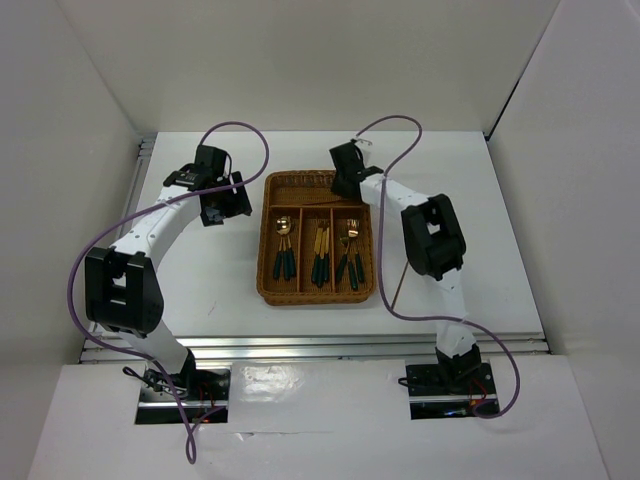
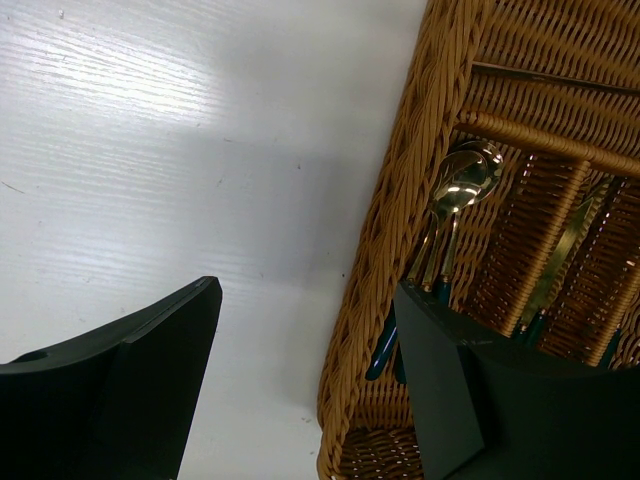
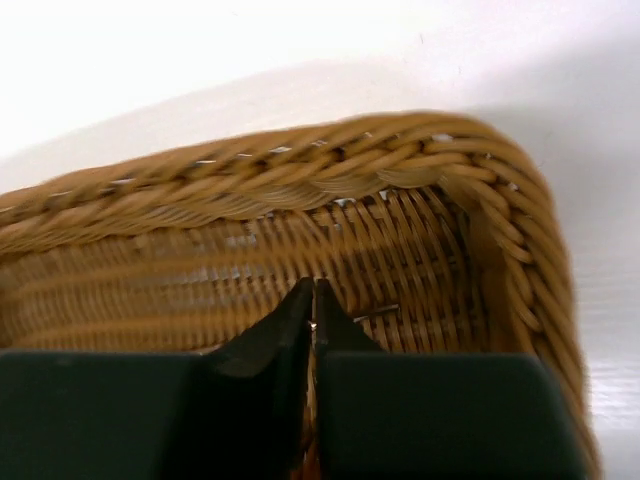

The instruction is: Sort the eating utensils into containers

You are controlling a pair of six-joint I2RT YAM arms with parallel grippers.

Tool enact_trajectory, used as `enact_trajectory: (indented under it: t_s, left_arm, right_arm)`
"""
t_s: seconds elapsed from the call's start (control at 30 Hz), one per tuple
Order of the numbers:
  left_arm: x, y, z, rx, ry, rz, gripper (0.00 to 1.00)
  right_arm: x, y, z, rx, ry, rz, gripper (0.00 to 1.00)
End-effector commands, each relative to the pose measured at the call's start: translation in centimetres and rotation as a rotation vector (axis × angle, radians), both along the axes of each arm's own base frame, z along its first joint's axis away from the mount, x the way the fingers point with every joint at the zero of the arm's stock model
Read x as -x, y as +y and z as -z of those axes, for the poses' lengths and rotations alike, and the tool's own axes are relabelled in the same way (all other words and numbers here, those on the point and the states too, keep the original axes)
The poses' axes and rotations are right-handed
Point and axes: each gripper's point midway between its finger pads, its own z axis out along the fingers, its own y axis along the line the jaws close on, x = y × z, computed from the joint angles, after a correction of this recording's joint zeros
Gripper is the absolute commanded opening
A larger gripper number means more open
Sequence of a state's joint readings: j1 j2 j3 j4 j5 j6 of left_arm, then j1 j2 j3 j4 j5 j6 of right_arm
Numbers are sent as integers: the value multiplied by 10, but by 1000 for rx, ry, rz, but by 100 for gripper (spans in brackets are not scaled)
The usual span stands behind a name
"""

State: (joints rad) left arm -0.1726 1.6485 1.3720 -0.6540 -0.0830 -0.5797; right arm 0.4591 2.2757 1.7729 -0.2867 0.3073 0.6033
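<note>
The brown wicker tray (image 1: pixel 266 270) sits mid-table. Its three long slots hold gold-headed, teal-handled spoons (image 1: pixel 284 245), a middle set of utensils (image 1: pixel 320 252) and a right set (image 1: pixel 350 252). A thin reddish-brown chopstick (image 1: pixel 316 203) lies in the short crosswise slot. My left gripper (image 1: pixel 226 206) is open and empty beside the tray's left wall. In the left wrist view the tray wall (image 2: pixel 400 200) and spoons (image 2: pixel 462 185) show between its fingers (image 2: pixel 150 380). My right gripper (image 1: pixel 346 186) hovers over the crosswise slot's right end, jaws pressed together (image 3: pixel 314 300). A chopstick end (image 3: pixel 386 311) pokes out behind them.
Purple cables (image 1: pixel 240 127) loop above both arms. White walls enclose the table on the left, back and right. A metal rail (image 1: pixel 320 345) runs along the near edge. Bare white table (image 2: pixel 180 150) lies left of the tray.
</note>
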Motion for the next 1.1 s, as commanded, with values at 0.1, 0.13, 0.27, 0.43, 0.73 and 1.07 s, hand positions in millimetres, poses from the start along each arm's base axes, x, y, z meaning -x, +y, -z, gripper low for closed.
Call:
enact_trajectory:
  t_s: [0.1, 0.13, 0.27, 0.43, 0.73, 1.07]
  left_arm:
    - [-8, -6, -8, 25, -28, 12, 85]
    - [-8, -6, -8, 25, -28, 12, 85]
    - [-7, -8, -3, 27, -18, 25, 87]
    - [-7, -8, -3, 27, -18, 25, 92]
    - [-7, -9, -3, 35, -17, 30, 93]
    - [-4, -11, -3, 43, -15, 36, 93]
  right_arm:
    - [8, -4, -164, -19, -279, -83, 28]
    - [14, -9, -197, -8, -336, -104, 32]
    - [39, -27, -238, 49, -376, -128, 62]
    - [81, -70, -214, 134, -206, -20, 86]
    - [180, -109, -123, 74, 181, 136, 100]
    - [236, -140, -58, 84, 408, 279, 92]
